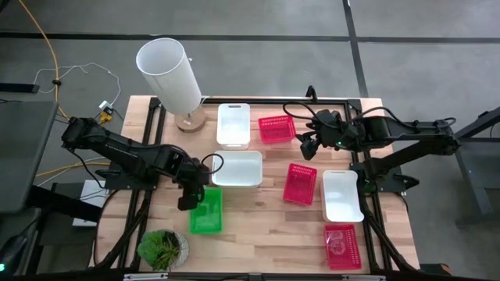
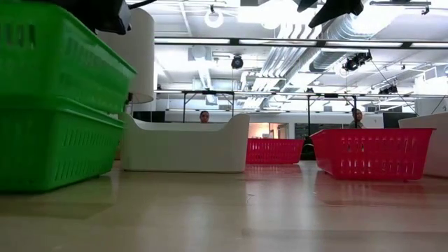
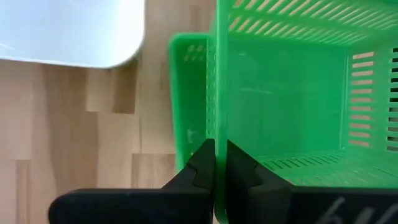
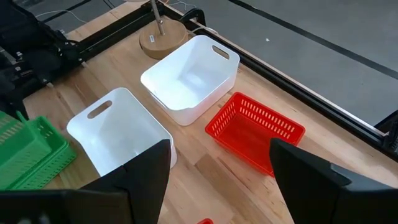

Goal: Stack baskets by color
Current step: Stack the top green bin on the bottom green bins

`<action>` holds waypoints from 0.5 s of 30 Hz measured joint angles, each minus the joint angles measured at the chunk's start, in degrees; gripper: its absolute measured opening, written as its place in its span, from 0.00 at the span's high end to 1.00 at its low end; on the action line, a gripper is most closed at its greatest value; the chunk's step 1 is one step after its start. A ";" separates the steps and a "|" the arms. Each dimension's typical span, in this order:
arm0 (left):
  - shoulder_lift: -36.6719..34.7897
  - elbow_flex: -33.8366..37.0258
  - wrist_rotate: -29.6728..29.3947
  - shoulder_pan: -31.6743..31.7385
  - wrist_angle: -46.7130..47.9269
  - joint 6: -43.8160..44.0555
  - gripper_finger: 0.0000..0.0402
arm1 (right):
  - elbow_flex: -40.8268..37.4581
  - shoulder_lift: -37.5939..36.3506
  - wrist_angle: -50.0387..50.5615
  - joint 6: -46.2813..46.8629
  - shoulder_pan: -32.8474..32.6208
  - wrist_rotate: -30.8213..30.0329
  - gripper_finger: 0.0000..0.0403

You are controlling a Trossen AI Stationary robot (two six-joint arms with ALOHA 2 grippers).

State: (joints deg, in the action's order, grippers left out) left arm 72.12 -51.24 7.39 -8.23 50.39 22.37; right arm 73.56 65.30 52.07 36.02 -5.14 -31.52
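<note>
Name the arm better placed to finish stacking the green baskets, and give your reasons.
Left. The left gripper is shut on the rim of the upper green basket, tilted over the lower green basket. The right gripper hangs open near the far red basket, holding nothing.

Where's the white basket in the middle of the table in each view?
High view: the middle white basket at table centre, just right of the left gripper.
Low view: centre, right of the green baskets.
Left wrist view: only a corner, top left.
Right wrist view: lower left.
Shared landmark: the green baskets right beside it, in all four views.
</note>
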 joint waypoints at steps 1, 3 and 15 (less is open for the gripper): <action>0.00 -0.02 0.03 -0.27 0.32 0.00 1.00 | 0.00 0.00 0.00 -0.01 0.01 -0.01 0.36; 0.00 -0.02 -0.77 -0.96 1.90 0.05 1.00 | 0.00 0.00 0.00 -0.01 -0.01 0.00 0.36; 0.00 -0.04 -7.53 -4.05 1.44 4.16 1.00 | -0.35 0.02 -0.10 0.01 -0.01 -0.27 0.36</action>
State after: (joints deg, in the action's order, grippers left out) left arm 72.12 -51.29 -0.14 -12.28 51.83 26.53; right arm 73.21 65.32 51.98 36.03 -5.15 -31.79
